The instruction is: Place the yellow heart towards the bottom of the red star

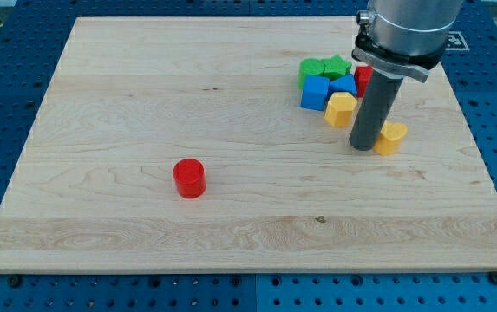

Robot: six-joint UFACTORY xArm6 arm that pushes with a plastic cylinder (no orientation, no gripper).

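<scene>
The yellow heart (392, 138) lies on the wooden board at the view's right. My tip (363, 146) stands right against its left side. The red star (362, 79) sits above, at the right end of a cluster of blocks, and is partly hidden behind my rod. The heart is below the red star and slightly to its right, about a block's width away.
The cluster holds a green block (312, 69), a green star (337, 65), a blue cube (315, 93), a second blue block (345, 85) and a yellow hexagon (341, 109) just left of my rod. A red cylinder (190, 178) stands alone at the lower left. The board (231, 243) ends near the right.
</scene>
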